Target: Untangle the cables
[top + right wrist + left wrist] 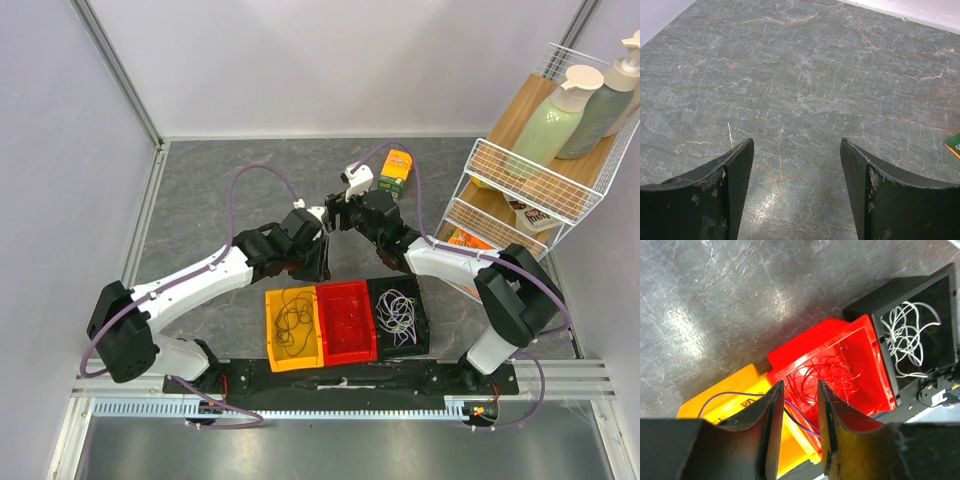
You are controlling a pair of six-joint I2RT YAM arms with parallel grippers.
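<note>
Three bins sit side by side at the near edge. The yellow bin [272, 340] holds a dark purple cable [292, 318], the red bin [347, 345] a red cable [345, 318], and the black bin [420, 335] a white cable [397, 310]. My left gripper [312, 268] hovers just beyond the yellow and red bins. In the left wrist view it [800, 382] is open, and the purple cable [802, 419] shows through the gap between its fingers, with neither finger pressing on it. The red cable [832, 375] and white cable [907, 337] show there too. My right gripper [796, 141] is open and empty over bare table.
A green and orange carton [396, 172] stands behind the grippers; its corner shows in the right wrist view [954, 145]. A white wire rack [520, 190] with bottles and packets stands at the right. Grey walls close in the table at the left and back.
</note>
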